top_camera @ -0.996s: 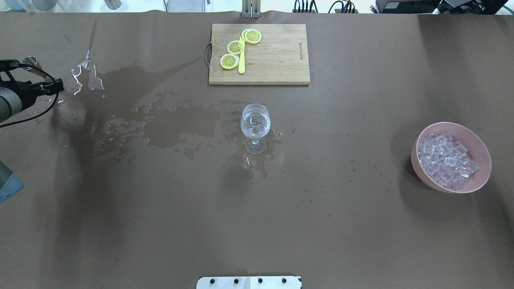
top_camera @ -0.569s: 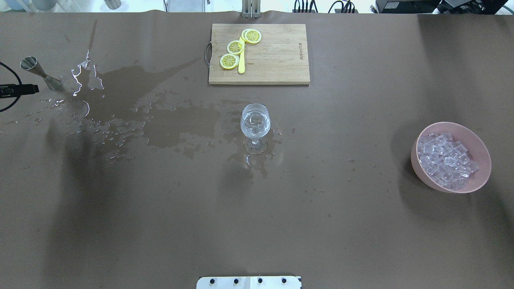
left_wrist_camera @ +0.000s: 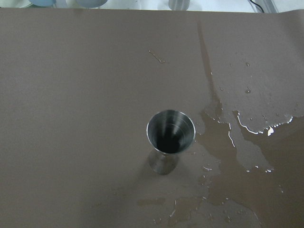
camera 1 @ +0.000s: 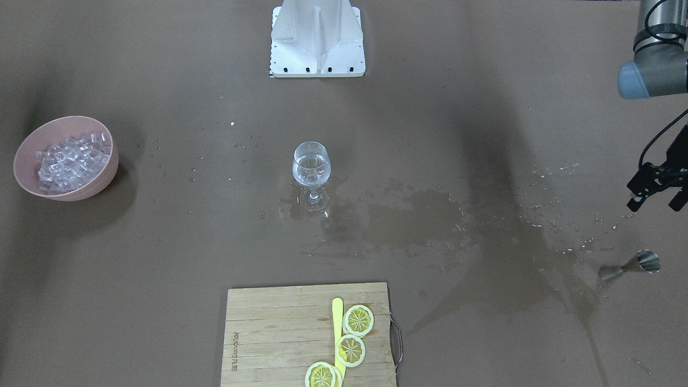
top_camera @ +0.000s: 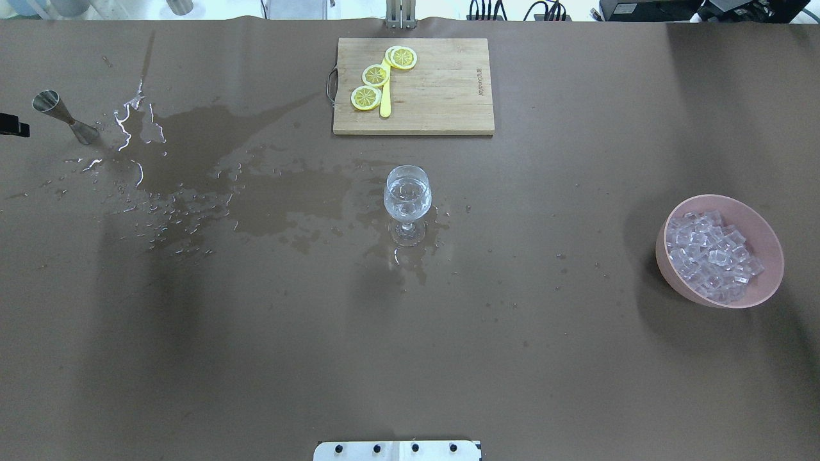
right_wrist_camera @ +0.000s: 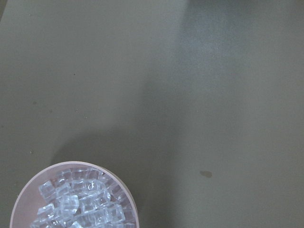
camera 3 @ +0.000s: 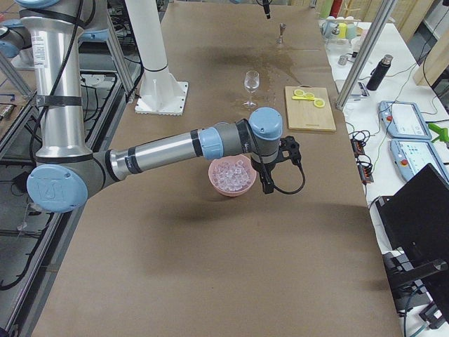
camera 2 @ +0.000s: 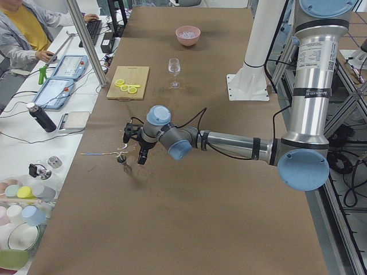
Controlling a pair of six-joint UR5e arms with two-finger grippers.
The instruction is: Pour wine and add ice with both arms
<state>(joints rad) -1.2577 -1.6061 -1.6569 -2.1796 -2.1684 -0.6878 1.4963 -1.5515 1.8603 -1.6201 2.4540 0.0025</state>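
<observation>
Left gripper (camera 1: pixel 653 203), fingers wide and empty, is backing off the shiny steel double-cone jigger (top_camera: pixel 64 116), while right gripper (camera 3: pixel 267 184) is hovering by glassy ice cubes (top_camera: pixel 711 256), its fingers spread wide.

Clear wine (top_camera: pixel 407 195) sits in the upright glass (top_camera: pixel 407 221) mid-way along the counter (top_camera: pixel 512 358), ice cubes (top_camera: pixel 710 256) heaped in the pink bowl (top_camera: pixel 767 259) at right.

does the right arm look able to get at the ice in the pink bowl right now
Probably yes: the right gripper hangs just beside the bowl, the ice lies heaped and uncovered, and nothing stands between them. Its jaws are wide open.
</observation>
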